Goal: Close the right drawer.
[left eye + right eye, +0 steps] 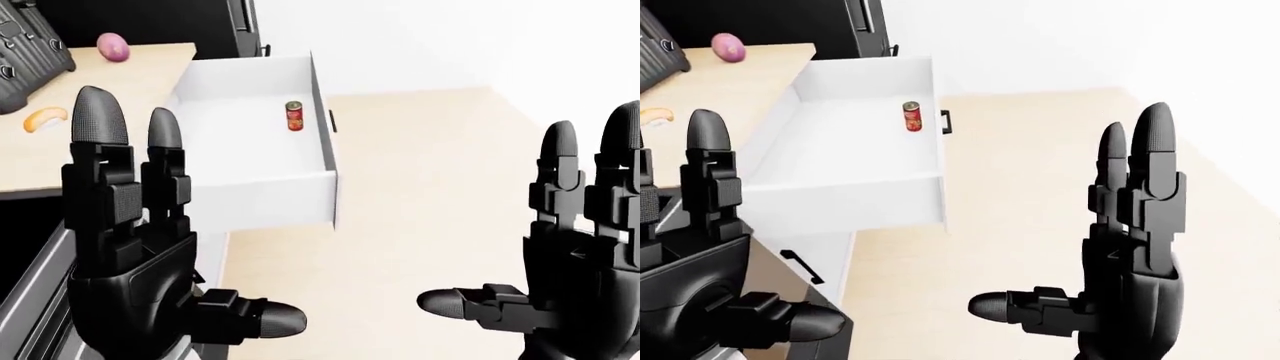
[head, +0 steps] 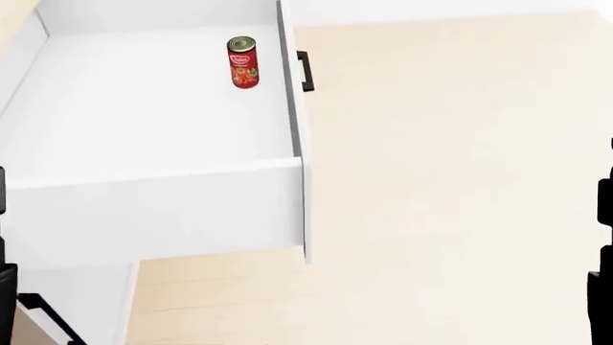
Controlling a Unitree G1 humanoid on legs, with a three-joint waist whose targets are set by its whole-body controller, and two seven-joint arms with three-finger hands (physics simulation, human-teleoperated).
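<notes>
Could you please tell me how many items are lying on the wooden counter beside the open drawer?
2: a purple onion near the counter's top edge in the left-eye view, and an orange pastry below it. The left hand may hide others.

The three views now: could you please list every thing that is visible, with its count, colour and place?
drawer: one, white, pulled fully open, left half of head view.
drawer handle: one, black, on the drawer's right face.
can: one, red, standing inside the drawer near its top right.
counter: one, light wood, left of left-eye view.
onion: one, purple, on the counter, top left.
orange-white item: one, on the counter; kind unclear.
lower handle: one, black, below the drawer.
floor: light wood, right.
left hand: black, open.
right hand: black, open.
</notes>
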